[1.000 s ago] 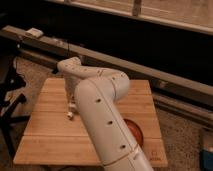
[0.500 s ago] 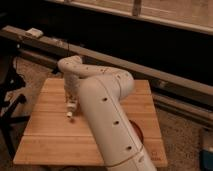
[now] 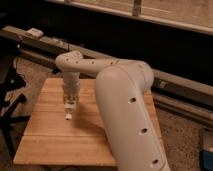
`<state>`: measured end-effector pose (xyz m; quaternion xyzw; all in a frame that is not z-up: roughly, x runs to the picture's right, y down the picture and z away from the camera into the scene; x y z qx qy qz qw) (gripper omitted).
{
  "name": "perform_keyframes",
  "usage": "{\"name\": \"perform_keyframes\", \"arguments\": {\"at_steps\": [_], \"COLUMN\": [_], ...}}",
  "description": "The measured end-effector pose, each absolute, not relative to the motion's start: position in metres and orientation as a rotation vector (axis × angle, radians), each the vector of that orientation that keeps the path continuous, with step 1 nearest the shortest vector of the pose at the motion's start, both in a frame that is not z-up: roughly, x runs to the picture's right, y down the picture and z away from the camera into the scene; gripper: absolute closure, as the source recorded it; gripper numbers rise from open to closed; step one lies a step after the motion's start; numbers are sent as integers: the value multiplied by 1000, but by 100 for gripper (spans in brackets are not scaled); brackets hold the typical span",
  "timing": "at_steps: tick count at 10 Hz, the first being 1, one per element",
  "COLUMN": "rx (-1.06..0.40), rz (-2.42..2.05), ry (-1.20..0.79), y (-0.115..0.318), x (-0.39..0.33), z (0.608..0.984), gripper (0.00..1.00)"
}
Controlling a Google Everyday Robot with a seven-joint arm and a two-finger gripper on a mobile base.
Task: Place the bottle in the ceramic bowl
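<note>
My gripper [image 3: 70,99] points down over the left-middle of the wooden table [image 3: 45,135]. The bottle [image 3: 68,111], small and whitish, sits directly under the gripper tip and touches it. I cannot tell whether it rests on the table or is lifted. The ceramic bowl is hidden behind my large white arm [image 3: 125,110], which fills the right of the view.
A dark stand with cables [image 3: 10,107] is left of the table. A long rail or ledge [image 3: 45,42] runs behind it, with a small white object [image 3: 35,33] on it. A blue item [image 3: 207,150] sits on the floor at the right.
My arm's elbow has swung nearer and now covers the orange-red bowl that showed at the lower right. The gripper has closed and moved up.
</note>
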<state>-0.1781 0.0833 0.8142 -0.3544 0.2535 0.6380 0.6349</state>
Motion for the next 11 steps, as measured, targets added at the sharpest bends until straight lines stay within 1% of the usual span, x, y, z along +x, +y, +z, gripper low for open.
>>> {"name": "perform_keyframes", "arguments": {"at_steps": [5,11], "rx": [-776,-658], "rz": [1595,1852], "ry": [628,793], "y": [130,199], "x": [-94,19], "z": [763,696], "gripper": [100,100]}}
